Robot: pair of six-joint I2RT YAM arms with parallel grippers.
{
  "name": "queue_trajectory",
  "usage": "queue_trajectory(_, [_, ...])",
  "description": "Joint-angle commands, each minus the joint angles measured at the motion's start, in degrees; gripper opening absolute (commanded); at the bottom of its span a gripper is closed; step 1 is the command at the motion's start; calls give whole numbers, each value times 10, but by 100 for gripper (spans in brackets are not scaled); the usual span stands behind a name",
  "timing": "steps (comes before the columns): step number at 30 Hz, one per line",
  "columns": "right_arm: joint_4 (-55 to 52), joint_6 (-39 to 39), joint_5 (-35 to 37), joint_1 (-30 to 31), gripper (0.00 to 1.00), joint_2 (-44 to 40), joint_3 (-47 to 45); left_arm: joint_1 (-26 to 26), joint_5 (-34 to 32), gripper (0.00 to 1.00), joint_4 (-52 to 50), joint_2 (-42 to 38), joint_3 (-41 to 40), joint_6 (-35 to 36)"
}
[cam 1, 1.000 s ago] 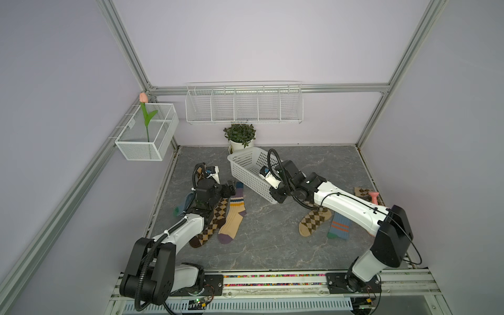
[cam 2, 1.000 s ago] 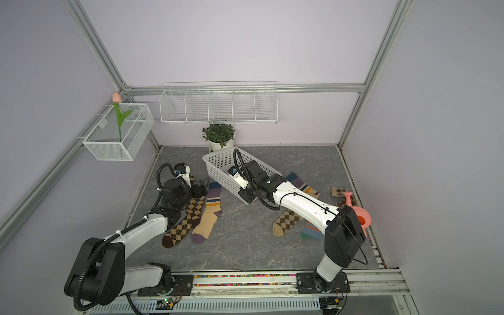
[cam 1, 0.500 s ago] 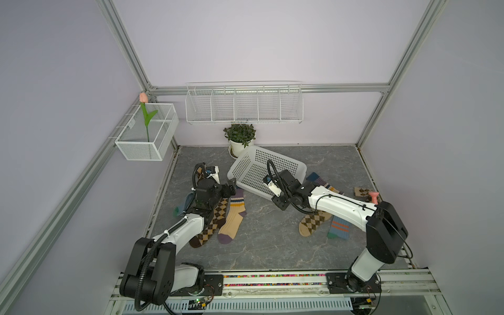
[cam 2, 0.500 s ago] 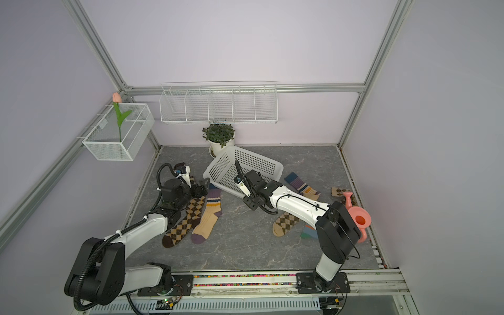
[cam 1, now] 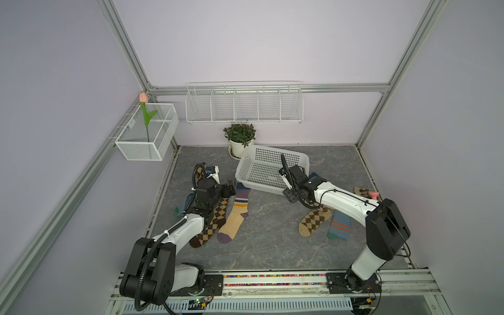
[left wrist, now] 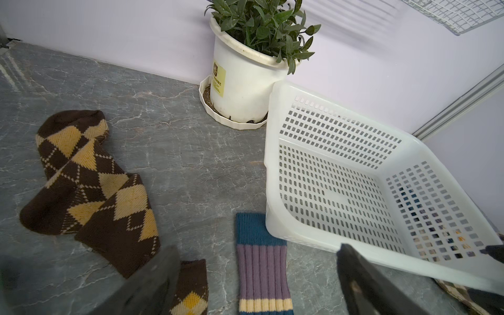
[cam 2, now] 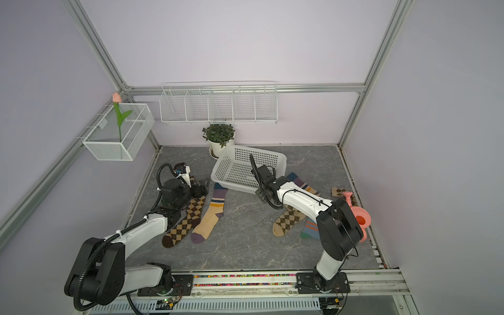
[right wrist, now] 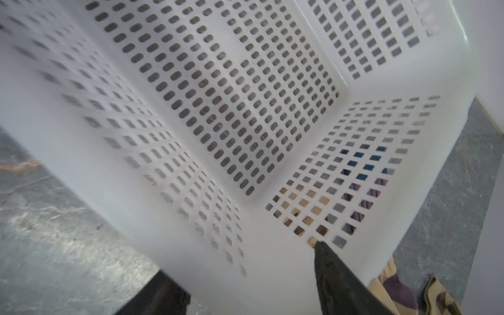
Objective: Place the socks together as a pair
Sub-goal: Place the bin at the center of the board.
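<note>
You've paired nothing yet: on the grey marbled worktop (cam 1: 267,245) a dark-brown argyle sock (cam 1: 211,226) lies beside a cream ribbed purple-toed sock (cam 1: 234,218), a tan argyle sock (cam 1: 313,222) beside a blue orange-striped sock (cam 1: 339,226), left end effector (cam 1: 231,190) spread empty, right end effector (cam 1: 287,189) spread astride the white perforated plastic basket (cam 1: 245,166) wall.

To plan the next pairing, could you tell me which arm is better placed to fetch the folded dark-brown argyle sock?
Left, probably: the left pincer, open, hovers near the folded sock; the right pincer is at the basket, farther away.
</note>
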Motion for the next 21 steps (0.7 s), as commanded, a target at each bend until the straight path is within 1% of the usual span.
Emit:
queue_trajectory(1, [25, 20, 9, -16, 75, -39, -21, -1, -4, 92, 1, -2, 14, -6])
queue_trajectory(4, [38, 21, -5, -36, 79, -57, -22, -1, -4, 92, 1, -2, 15, -5])
queue_trajectory(7, [39, 23, -25, -64, 80, -54, -9, -1, -6, 92, -12, -5, 19, -7])
queue_trajectory(9, [33, 24, -40, -83, 80, -42, 7, -1, -22, 92, -65, -9, 37, -14])
queue_trajectory(11, [24, 23, -39, -95, 80, -27, 25, -1, -34, 92, -144, -9, 69, -17])
queue_trajectory(15, [25, 16, -42, -109, 80, -11, 44, -1, -25, 92, -264, -3, 105, -21])
queue_trajectory(18, [38, 18, -68, -112, 80, -12, 35, -1, -12, 92, -308, -8, 106, -24])
queue_trajectory(21, [54, 26, -101, -112, 80, -15, 15, -1, -7, 92, -325, -11, 104, -26])
